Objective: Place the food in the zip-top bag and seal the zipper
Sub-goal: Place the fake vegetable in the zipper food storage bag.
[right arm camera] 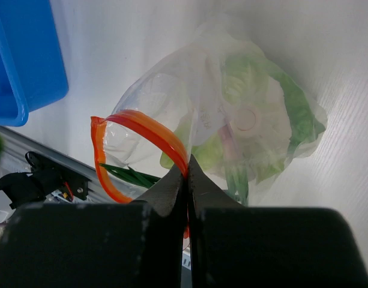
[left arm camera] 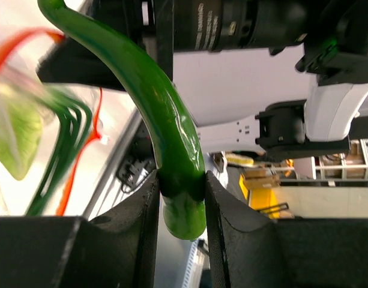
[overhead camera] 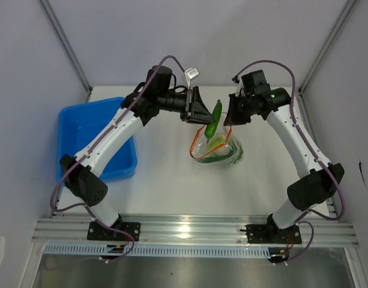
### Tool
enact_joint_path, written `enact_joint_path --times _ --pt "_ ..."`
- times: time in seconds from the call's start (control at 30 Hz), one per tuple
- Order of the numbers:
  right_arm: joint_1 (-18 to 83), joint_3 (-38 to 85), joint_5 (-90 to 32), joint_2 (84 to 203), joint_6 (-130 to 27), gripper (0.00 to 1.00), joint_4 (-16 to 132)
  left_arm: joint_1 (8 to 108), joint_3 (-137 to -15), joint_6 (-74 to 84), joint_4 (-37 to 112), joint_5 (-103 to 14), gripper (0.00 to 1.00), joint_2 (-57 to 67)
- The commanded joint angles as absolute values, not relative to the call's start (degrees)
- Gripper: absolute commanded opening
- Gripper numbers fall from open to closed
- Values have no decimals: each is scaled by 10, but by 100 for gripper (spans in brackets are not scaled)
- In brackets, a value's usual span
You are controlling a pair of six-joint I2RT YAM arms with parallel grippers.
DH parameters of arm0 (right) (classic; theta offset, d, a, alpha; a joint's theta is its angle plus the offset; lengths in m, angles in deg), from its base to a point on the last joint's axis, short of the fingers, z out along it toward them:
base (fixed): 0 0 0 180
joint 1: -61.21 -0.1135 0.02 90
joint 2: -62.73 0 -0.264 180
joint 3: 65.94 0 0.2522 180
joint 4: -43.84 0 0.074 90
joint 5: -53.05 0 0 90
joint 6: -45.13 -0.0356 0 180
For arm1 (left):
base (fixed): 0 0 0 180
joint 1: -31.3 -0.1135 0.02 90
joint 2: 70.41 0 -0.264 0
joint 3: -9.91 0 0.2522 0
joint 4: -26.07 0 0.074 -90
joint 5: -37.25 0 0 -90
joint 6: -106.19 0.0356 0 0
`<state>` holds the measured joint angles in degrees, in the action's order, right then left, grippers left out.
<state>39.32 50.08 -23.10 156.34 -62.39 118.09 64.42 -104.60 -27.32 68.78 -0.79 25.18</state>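
Note:
My left gripper is shut on the thick end of a slim green pepper, which hangs just above the bag's mouth in the top view. My right gripper is shut on the orange-red zipper and holds the clear zip-top bag up with its mouth open. Inside the bag lie pale leafy pieces and thin green stalks. In the top view the bag hangs between both grippers, the left and the right.
A blue plastic bin stands at the left of the white table; its corner shows in the right wrist view. The metal rail runs along the near edge.

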Motion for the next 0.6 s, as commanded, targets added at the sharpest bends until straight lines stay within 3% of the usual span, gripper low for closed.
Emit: enact_joint_path --times 0.0,0.57 --pt "394 500 -246 1518 -640 0 1148 658 -1052 -263 721 24 0 239" --pt "388 435 -252 1457 -681 0 1109 661 -972 -270 834 72 0 195"
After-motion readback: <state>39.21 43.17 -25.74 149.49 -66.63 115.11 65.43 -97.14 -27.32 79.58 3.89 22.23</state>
